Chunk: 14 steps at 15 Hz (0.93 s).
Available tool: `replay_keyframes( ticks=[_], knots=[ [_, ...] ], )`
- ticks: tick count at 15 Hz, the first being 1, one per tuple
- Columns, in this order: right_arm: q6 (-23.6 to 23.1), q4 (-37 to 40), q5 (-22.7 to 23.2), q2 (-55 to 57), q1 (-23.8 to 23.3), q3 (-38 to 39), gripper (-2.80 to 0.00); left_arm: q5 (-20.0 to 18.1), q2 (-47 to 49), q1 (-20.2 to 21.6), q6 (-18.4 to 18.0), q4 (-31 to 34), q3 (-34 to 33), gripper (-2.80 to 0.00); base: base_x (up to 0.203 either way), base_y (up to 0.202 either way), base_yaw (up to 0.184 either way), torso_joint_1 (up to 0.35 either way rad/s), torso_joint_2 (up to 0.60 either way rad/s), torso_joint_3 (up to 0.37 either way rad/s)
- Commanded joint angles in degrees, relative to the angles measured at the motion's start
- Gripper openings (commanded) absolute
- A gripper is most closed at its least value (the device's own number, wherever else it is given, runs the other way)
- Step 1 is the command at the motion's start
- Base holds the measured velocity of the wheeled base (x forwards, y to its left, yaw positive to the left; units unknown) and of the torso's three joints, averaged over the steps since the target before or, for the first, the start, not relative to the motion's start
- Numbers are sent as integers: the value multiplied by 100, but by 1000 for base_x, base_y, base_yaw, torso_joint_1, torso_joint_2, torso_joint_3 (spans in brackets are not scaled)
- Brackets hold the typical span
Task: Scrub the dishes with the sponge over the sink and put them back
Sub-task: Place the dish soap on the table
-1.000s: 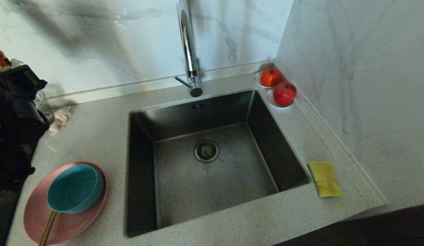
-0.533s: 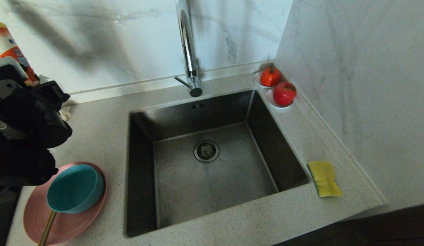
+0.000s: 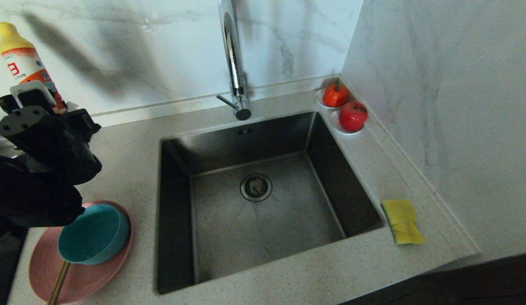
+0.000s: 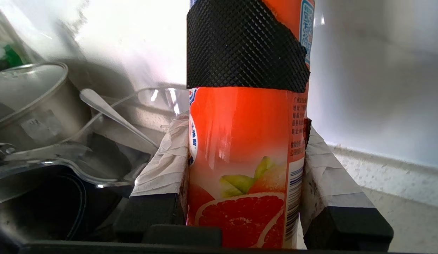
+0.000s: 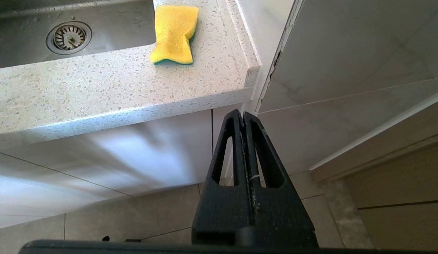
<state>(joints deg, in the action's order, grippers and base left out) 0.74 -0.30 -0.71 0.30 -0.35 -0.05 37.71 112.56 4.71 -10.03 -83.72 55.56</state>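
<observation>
My left gripper point(image 4: 242, 123) is shut on an upright orange bottle point(image 4: 240, 141) with a yellow cap point(image 3: 9, 37), held at the far left of the counter, above and behind the dishes. The dishes sit at the near left: a teal bowl point(image 3: 92, 233) on a pink plate point(image 3: 42, 271), with wooden sticks point(image 3: 59, 283) under the bowl. The dark sink point(image 3: 263, 228) is empty. The yellow sponge point(image 3: 402, 221) lies flat on the counter right of the sink. My right gripper point(image 5: 243, 114) is shut and empty, parked below the counter edge, near the sponge point(image 5: 175, 33).
A tall chrome tap point(image 3: 233, 63) stands behind the sink. Two red fruits on white saucers point(image 3: 343, 128) sit in the back right corner. In the left wrist view a metal pot point(image 4: 28, 102) and a spoon point(image 4: 113, 114) stand beside the bottle. Walls close off the back and right.
My left arm has moved down and come in from the left edge, bringing the orange bottle into the head view. Dishes, sponge and right arm have not moved.
</observation>
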Motion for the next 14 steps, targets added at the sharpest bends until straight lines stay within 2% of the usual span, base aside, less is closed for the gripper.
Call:
replay_keyframes(
  ticks=[1, 14],
  knots=[
    [-1, -5, 0, 5, 0, 3, -280, 18, 153, 13, -2, 52, 138, -280, 0, 0, 0, 0, 0, 0],
    [5, -5, 0, 5, 0, 3, -280, 35, 677, 153, -24, 684, 1129, -280, 0, 0, 0, 0, 0, 0]
  ],
)
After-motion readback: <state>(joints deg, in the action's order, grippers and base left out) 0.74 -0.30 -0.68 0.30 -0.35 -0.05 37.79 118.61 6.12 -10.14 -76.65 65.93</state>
